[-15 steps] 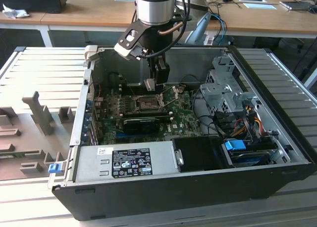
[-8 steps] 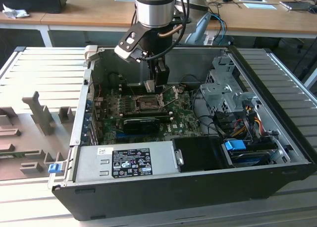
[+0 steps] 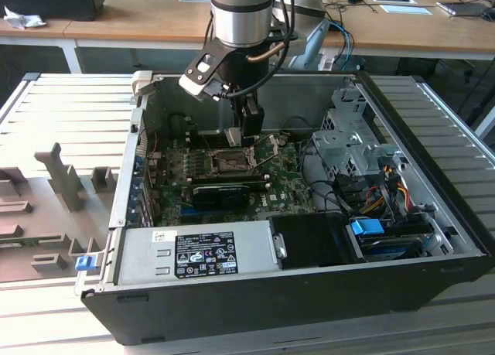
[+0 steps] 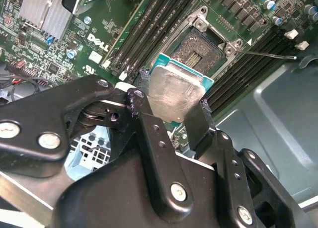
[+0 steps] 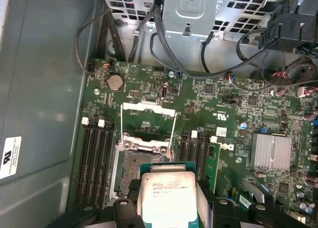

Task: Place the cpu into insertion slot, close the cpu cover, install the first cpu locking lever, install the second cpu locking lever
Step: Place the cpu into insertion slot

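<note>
The gripper (image 4: 174,103) was closed on the cpu (image 4: 176,93), its two black, bolted metal fingers (image 4: 154,133) pressing the chip's opposite edges with only the chip's width between them. The cpu was a flat square with no longer side. Its dull silvery lid was smeared and faintly scuffed, rimmed by a pale teal edge, and faced the wrist cameras. Its flat underside was turned toward the board.

In both wrist views the chip overlapped one edge of the insertion slot (image 5: 135,163), a dark square socket with a grainy bed of contacts inside a silvery metal rim. Whether the chip touched the socket could not be told. The cpu cover (image 5: 149,107), a thin silvery frame, stood swung open off the far side of the slot. A thin wire lever (image 4: 268,54) lay just beside the socket.

Long black memory slots (image 5: 97,158) flanked the socket on the green circuit board (image 5: 208,114), and a ribbed metal heat sink (image 5: 271,151) sat well apart. In the exterior view the arm reached down into the open computer case (image 3: 433,239).
</note>
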